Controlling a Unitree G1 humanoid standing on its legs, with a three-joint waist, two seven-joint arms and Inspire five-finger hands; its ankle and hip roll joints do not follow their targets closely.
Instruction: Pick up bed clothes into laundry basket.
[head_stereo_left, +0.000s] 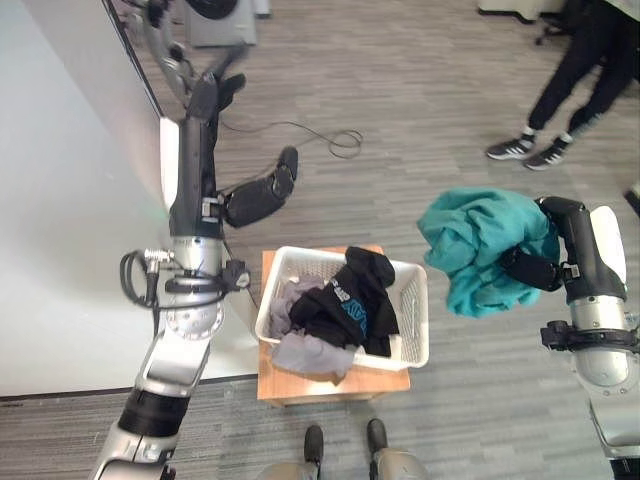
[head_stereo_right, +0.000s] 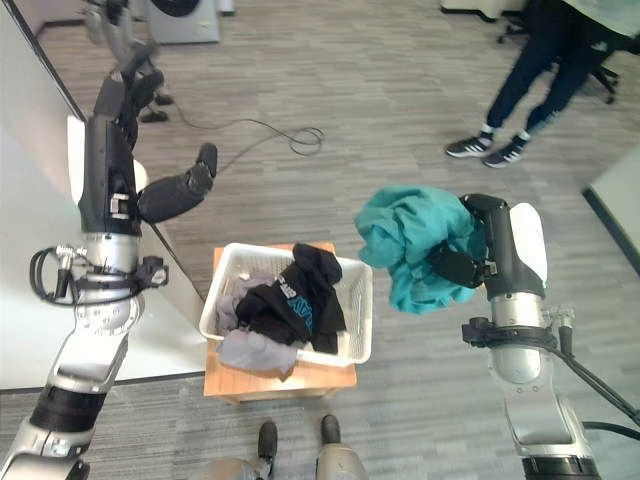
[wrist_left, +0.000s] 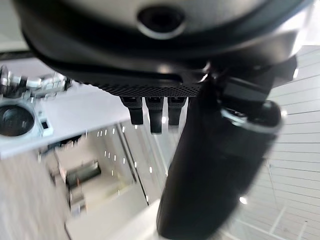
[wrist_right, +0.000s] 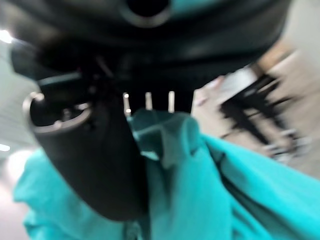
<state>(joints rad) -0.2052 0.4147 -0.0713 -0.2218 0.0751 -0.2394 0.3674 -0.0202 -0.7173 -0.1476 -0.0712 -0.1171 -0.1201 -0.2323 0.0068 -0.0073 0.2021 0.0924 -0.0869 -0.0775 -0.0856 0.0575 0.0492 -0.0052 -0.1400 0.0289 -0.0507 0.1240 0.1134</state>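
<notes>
Two garments (black, grey) in white basket; right robot hand clutching teal cloth

Looks like a lab or test room staged as a laundry area. Grey plank floor, a white wall on the left, a white laundry basket on a low wooden stand. A washing machine at the far edge, a loose cable on the floor, a person standing by.
</notes>
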